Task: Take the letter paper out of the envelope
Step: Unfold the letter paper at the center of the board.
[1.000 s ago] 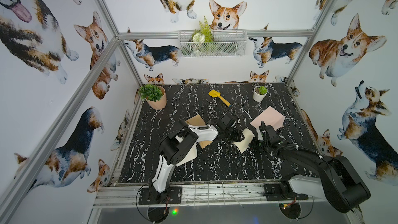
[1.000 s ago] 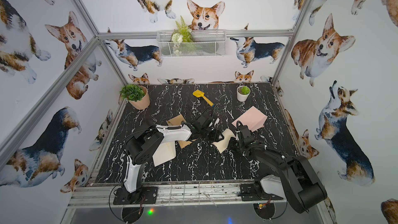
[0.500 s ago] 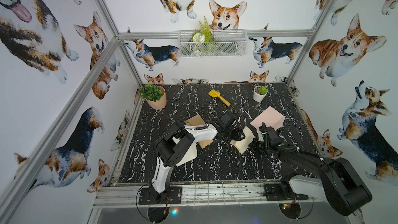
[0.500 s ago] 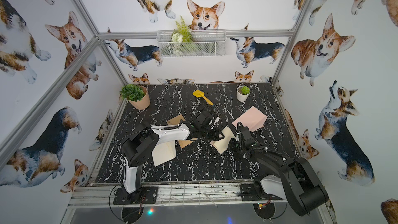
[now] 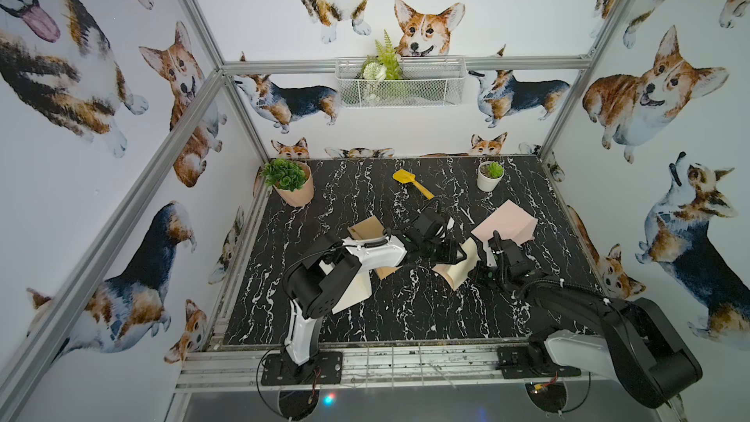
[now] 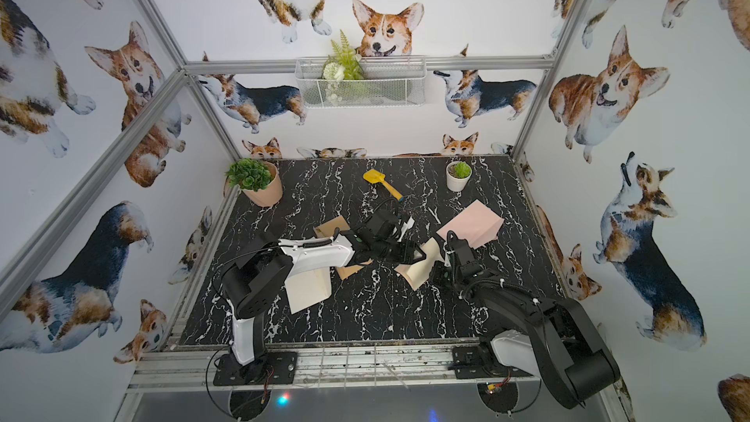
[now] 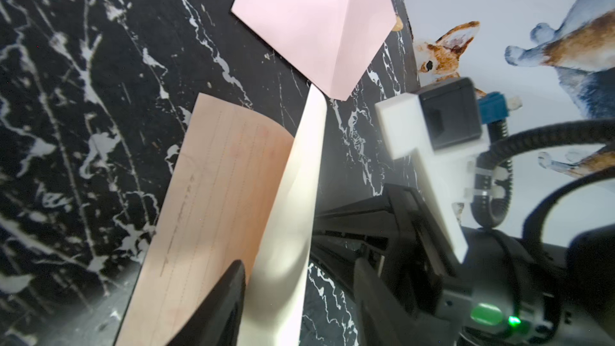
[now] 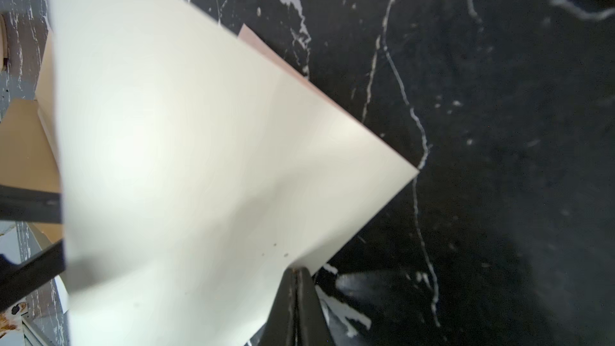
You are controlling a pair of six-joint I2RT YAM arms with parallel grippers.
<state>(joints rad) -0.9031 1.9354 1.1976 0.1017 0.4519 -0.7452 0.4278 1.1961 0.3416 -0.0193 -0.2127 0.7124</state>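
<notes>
A cream envelope [image 5: 458, 267] stands tilted off the black marble table in both top views, also seen as the envelope [image 6: 420, 271]. My right gripper [image 8: 296, 271] is shut on its edge. A peach lined letter paper [image 7: 213, 194] sticks out beside the envelope wall [image 7: 293, 194]; its edge [image 8: 266, 51] peeks from behind the envelope in the right wrist view. My left gripper [image 7: 299, 297] is open. One finger [image 7: 223, 304] lies over the letter paper, and the envelope wall stands between the jaws, with a gap to the other finger [image 7: 376, 294].
A pink envelope [image 5: 507, 225] lies just behind the right arm. A brown envelope [image 5: 365, 229] and a cream sheet [image 5: 353, 290] lie under the left arm. Further back are a yellow shovel [image 5: 412, 182], a terracotta plant pot [image 5: 290, 182] and a white pot [image 5: 490, 175].
The left arm's elbow has shifted slightly toward the left. The left gripper has risen a little; the right gripper and the envelope stay where they were.
</notes>
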